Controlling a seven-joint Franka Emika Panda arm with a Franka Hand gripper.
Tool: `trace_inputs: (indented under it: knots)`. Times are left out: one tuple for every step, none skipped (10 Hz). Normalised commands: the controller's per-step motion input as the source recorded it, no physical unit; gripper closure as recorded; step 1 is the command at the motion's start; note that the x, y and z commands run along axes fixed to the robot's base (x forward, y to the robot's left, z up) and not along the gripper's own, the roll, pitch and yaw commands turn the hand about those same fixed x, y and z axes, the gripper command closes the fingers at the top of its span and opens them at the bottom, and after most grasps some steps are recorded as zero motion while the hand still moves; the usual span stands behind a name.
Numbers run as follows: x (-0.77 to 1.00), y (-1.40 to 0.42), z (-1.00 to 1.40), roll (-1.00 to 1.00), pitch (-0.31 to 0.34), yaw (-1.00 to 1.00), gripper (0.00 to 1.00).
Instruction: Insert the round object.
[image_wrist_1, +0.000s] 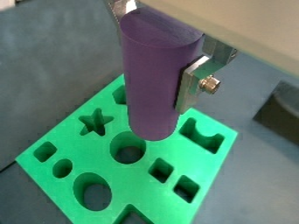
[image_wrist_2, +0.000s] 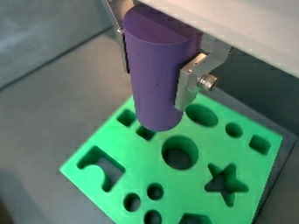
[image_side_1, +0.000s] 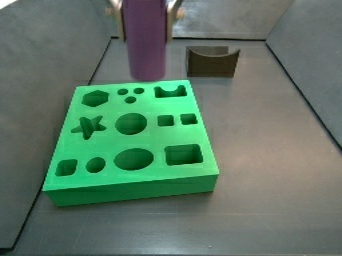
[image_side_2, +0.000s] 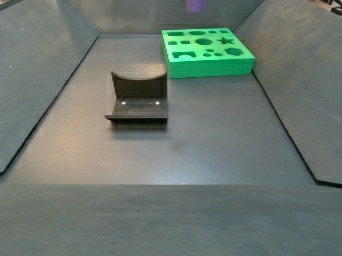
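Both wrist views show the gripper (image_wrist_1: 163, 66) closed on the round object (image_wrist_1: 156, 74), a smooth purple cylinder held upright, with a silver finger (image_wrist_1: 194, 80) pressed flat against its side; the opposite finger is mostly hidden behind it. The cylinder hangs above the green board (image_wrist_1: 70, 131), its lower end clear of the board's top and near the mid-sized round hole (image_wrist_1: 128, 153), though whether it sits squarely over that hole cannot be told. Around that hole the board carries a star cutout (image_wrist_1: 96, 121), a larger oval hole (image_wrist_1: 91, 186), small square holes and a notched opening at one edge. A side view shows the cylinder (image_side_1: 144, 38) over the board's far edge (image_side_1: 127, 95), with its top cut off by the frame. Well apart from the board, toward the middle of the grey floor, stands the fixture (image_side_2: 136, 100), a dark bracket on its base plate with a curved notch along its top
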Motion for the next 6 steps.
trace_inputs:
  knots:
    - [-0.13, -0.01, -0.64, 0.00, -0.139, -0.03, 1.00]
    - [-0.18, -0.09, -0.60, -0.01, -0.200, -0.02, 1.00]
    - [-0.07, -0.19, -0.64, 0.00, -0.240, 0.00, 1.00]
    - [0.00, -0.17, -0.60, 0.31, -0.097, 0.00, 1.00]
    - [0.00, -0.16, -0.48, 0.36, -0.050, 0.00, 1.00]
    - [-0.18, 0.00, -0.31, 0.17, -0.059, 0.00, 1.00]
